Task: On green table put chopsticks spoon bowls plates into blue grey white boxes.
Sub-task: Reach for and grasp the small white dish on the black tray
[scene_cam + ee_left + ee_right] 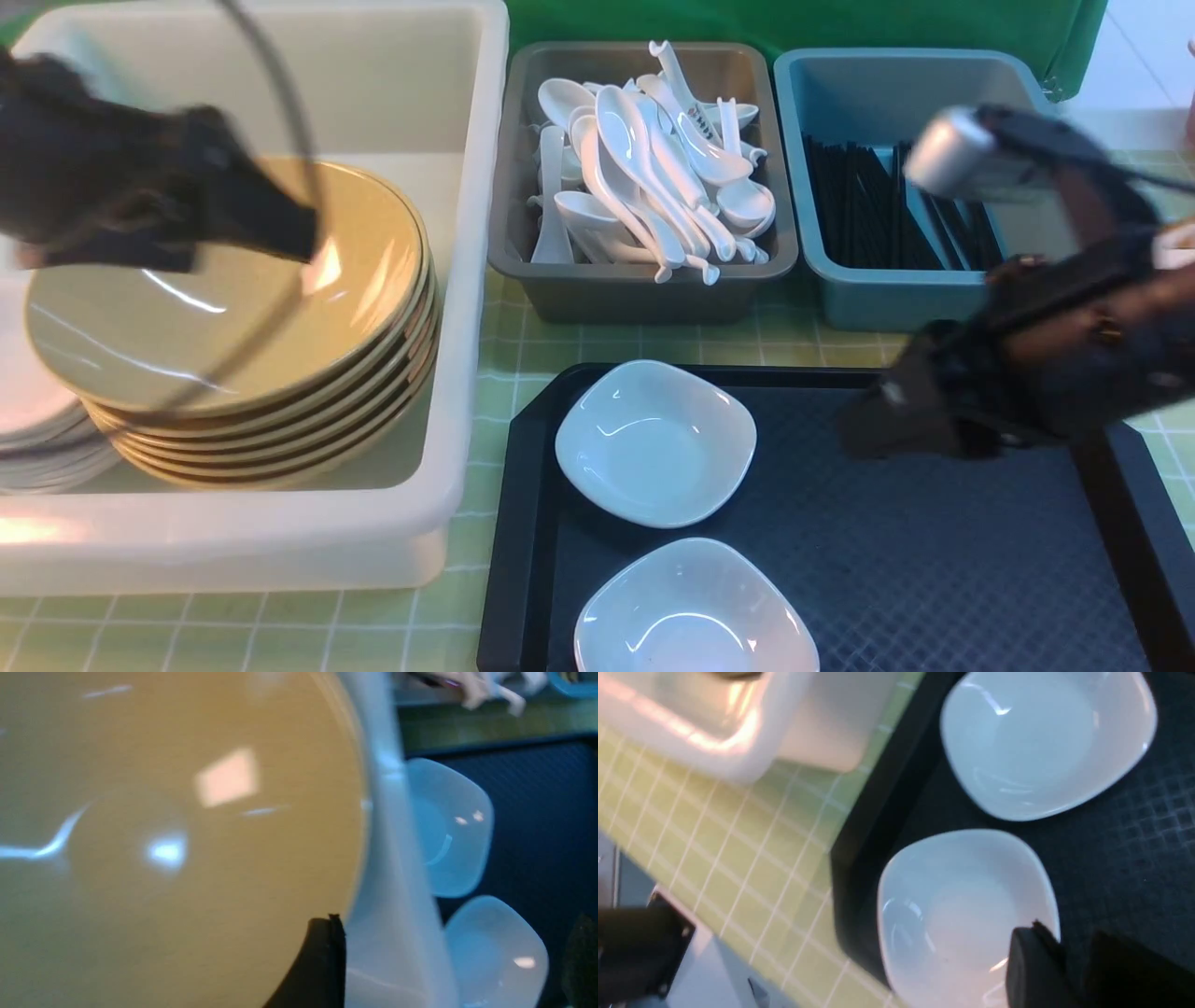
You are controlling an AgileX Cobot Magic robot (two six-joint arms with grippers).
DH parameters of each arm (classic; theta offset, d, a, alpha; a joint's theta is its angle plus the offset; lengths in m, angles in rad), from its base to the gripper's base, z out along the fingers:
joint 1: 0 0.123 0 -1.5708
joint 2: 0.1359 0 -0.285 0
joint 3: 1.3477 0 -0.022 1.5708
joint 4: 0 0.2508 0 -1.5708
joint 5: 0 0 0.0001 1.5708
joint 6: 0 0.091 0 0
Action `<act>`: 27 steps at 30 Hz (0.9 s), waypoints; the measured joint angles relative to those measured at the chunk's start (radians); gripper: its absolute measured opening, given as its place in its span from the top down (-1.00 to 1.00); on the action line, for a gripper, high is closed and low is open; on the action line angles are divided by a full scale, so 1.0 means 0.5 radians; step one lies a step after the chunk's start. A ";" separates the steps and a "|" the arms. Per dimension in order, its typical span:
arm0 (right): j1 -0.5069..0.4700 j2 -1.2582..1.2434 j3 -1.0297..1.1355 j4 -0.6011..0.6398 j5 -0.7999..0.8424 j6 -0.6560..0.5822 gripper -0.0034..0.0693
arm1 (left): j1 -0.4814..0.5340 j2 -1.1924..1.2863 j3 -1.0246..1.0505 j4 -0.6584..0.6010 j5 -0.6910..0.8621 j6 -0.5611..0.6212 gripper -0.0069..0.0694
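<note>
Two small white plates (653,443) (695,611) lie on a black tray (934,560). My right gripper (854,429) hovers over the tray beside them. In the right wrist view its fingers (1031,970) stand a little apart at the near plate's (962,914) rim, holding nothing. Beige bowls (233,299) are stacked in the big white box (467,280). My left gripper (299,233) hangs above them, its fingers (322,961) wide apart and empty. Several spoons (653,159) fill the grey box (644,289). Black chopsticks (868,205) lie in the blue box (887,299).
A pile of white plates (37,429) sits beside the bowls at the left end of the white box. The green table (280,635) shows in front of the white box and between the boxes and the tray. A green cloth hangs behind the boxes.
</note>
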 joint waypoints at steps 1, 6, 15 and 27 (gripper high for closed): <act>-0.007 0.110 0.000 0.023 -0.051 0.011 0.28 | -0.134 -0.026 0.010 -0.002 -0.014 0.018 -0.69; -0.011 0.398 0.000 0.136 -0.211 0.011 0.07 | -0.426 -0.079 0.116 -0.008 -0.066 0.057 -0.54; -0.177 0.933 0.000 0.711 -0.495 -0.306 0.03 | -0.592 -0.092 0.357 -0.044 -0.105 0.067 -0.24; -0.196 1.228 -0.018 1.242 -0.667 -0.684 0.03 | -0.592 -0.092 0.365 -0.060 -0.124 0.067 -0.07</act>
